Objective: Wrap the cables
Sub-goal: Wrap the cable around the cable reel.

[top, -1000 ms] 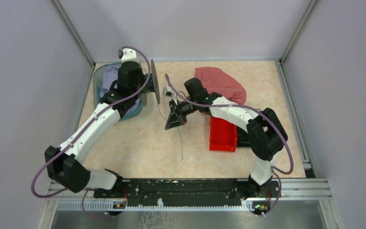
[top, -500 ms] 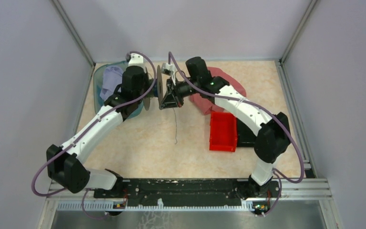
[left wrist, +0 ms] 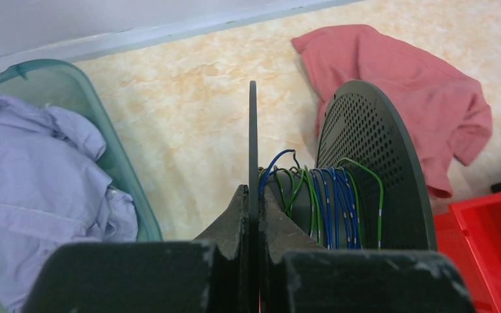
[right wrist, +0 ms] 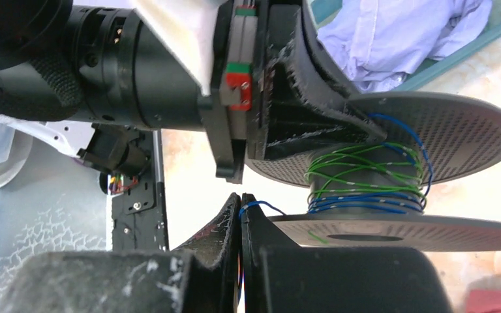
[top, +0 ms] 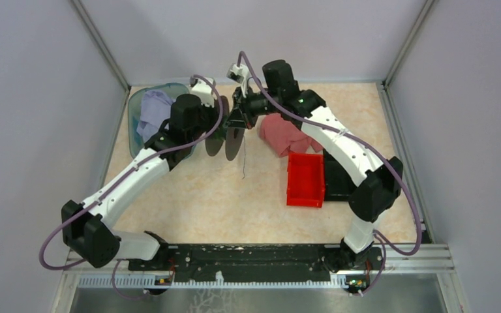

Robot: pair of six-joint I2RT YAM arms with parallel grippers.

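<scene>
Two grippers are meeting at one black spool [left wrist: 365,143]. With our left gripper [left wrist: 253,202] we are pinching the thin rim of one spool flange, the jaws nearly closed on it. Our right gripper [right wrist: 240,215], just beside the spool, is squeezing tight on a blue strand of the cables [right wrist: 365,189]. Those thin blue and green cables are lying wound around the spool's hub, between its two flanges. A loose end [top: 243,166] is dangling below the spool. A pink cloth [top: 280,134] is lying just right of the spool, and a red bin [top: 304,179] is sitting farther right, nearer our bases.
</scene>
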